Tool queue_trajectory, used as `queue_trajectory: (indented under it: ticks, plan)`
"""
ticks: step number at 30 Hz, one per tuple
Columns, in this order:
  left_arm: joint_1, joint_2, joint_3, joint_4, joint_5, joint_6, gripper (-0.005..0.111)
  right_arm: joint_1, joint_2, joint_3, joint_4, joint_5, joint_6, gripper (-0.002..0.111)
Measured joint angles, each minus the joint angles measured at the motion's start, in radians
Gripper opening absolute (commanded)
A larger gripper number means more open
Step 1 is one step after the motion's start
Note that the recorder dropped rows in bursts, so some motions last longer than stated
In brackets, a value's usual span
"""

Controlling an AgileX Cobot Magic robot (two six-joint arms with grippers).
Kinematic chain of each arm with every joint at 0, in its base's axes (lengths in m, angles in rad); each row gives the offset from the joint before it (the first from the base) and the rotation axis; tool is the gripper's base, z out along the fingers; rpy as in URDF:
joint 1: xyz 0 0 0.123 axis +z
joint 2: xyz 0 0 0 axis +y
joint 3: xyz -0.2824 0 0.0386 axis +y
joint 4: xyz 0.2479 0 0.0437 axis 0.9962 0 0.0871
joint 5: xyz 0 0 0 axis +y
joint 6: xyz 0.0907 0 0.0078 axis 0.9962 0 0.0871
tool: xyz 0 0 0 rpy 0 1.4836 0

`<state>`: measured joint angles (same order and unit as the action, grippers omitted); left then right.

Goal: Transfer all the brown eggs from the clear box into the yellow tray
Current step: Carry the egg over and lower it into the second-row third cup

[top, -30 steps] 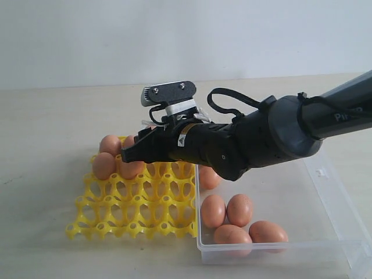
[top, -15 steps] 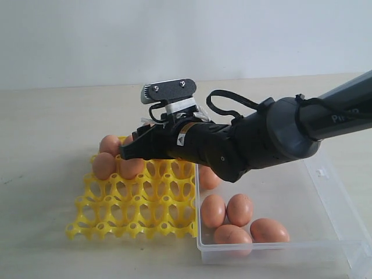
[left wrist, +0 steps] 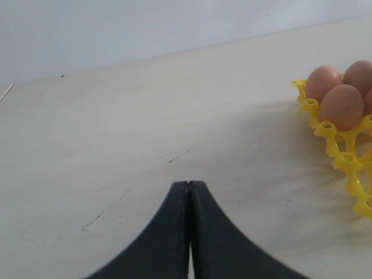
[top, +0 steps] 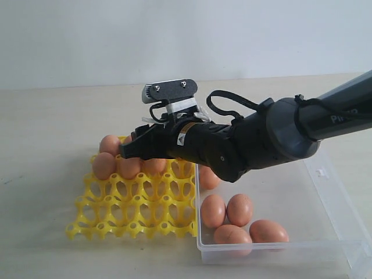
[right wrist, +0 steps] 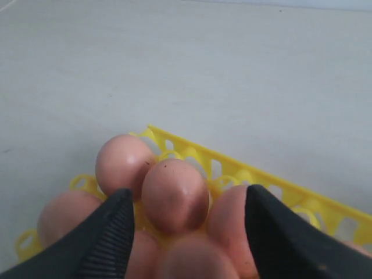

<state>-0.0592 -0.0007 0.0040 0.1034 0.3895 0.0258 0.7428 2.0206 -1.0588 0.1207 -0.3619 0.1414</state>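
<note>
The yellow tray [top: 133,215] lies left of the clear box [top: 279,253]. Several brown eggs [top: 129,167] fill cups in its two back rows, and the front rows are bare. My right gripper [top: 129,150] reaches across from the right and hovers just above those eggs. In the right wrist view it [right wrist: 189,195] is open, its fingers [right wrist: 113,226] wide apart over eggs [right wrist: 174,195] seated in the tray [right wrist: 273,186], gripping none. Several more eggs [top: 239,209] lie in the box's near end. My left gripper [left wrist: 189,183] is shut over bare table beside the tray's corner [left wrist: 343,160].
The right arm [top: 273,139] spans the back of the clear box and hides part of it. One egg [top: 209,177] sits in the box against the wall by the tray. Pale tabletop [top: 46,133] surrounds both, with a white wall behind.
The right gripper has stayed at the same height above the tray. A third egg now shows in the tray's second row below it. The left arm is not seen earlier.
</note>
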Motion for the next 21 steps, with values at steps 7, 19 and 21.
queue_trajectory:
  ticks: [7,19,21]
  plan:
    - [0.0,0.0,0.0,0.0,0.0,0.0,0.0,0.0,0.0,0.0,0.004,0.0,0.002,0.057]
    - [0.0,0.0,0.0,0.0,0.0,0.0,0.0,0.0,-0.127,0.0,0.011,0.257,-0.141,0.0]
    - [0.0,0.0,0.0,0.0,0.0,0.0,0.0,-0.002,-0.198,0.0,0.011,0.395,-0.233,0.0]
